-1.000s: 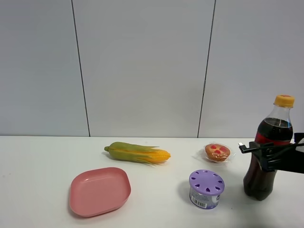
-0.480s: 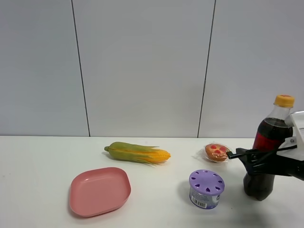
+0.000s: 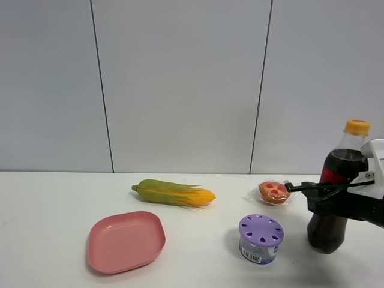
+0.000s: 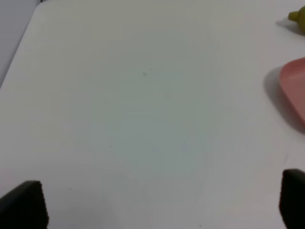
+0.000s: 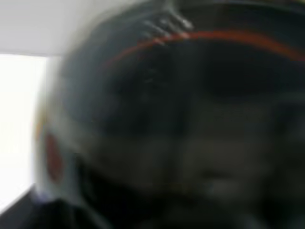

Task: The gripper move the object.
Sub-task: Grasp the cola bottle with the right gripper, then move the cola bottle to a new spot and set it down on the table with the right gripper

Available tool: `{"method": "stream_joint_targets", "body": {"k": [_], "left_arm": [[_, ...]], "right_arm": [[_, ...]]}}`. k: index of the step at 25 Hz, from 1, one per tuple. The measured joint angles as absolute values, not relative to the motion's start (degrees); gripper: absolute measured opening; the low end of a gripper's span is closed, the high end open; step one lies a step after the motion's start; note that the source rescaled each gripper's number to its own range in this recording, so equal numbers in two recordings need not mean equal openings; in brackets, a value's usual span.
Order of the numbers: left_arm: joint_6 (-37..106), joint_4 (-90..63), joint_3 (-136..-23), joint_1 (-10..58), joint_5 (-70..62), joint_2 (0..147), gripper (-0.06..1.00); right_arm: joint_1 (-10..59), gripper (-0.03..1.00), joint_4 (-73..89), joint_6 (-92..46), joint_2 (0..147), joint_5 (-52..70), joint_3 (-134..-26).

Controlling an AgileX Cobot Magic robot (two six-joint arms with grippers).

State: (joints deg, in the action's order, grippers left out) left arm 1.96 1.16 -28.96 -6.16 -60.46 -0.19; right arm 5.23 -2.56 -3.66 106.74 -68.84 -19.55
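Note:
The object, a tall cola bottle (image 3: 337, 165) with a red label and orange-yellow cap, stands upright at the table's right end. My right gripper (image 3: 299, 195) reaches in from the right and is shut on the bottle at mid-height, with one black finger in front of it and the thin fingertip poking out to its left. The right wrist view is filled by the blurred dark bottle (image 5: 190, 119). In the left wrist view my left gripper (image 4: 157, 202) hangs open over bare white table, one dark fingertip (image 4: 24, 202) in each lower corner.
A purple-lidded canister (image 3: 261, 238) stands just left of the bottle. Behind it lies a wrapped pastry (image 3: 275, 192). A corn cob (image 3: 174, 193) lies mid-table, and a pink plate (image 3: 126, 241) sits front left; the plate's edge (image 4: 295, 90) also shows in the left wrist view.
The right gripper slid further left along the bottle, so its fingertip now sticks out past it, and its fingers have closed in. The bottle's cap shifted very slightly left.

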Motion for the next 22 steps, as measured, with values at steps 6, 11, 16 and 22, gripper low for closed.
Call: {"method": "stream_joint_targets", "body": {"k": [6,11,16,22], "left_arm": [[1.96,1.11,-28.96,-6.16,-60.46,-0.19,1.00],[1.96,1.11,-28.96,-6.16,-60.46,-0.19,1.00],[1.96,1.11,-28.96,-6.16,-60.46,-0.19,1.00],[1.96,1.11,-28.96,-6.16,-60.46,-0.19,1.00]], "right_arm": [[5.23,0.00,-3.52,-0.46,106.74,-68.92,-19.55],[5.23,0.00,-3.52,-0.46,106.74,-68.92,-19.55],[5.23,0.00,-4.02,-0.40,106.27,-68.41,-19.55],[5.23,0.00,-7.81,0.00,100.53,-64.45,-19.45]]}}
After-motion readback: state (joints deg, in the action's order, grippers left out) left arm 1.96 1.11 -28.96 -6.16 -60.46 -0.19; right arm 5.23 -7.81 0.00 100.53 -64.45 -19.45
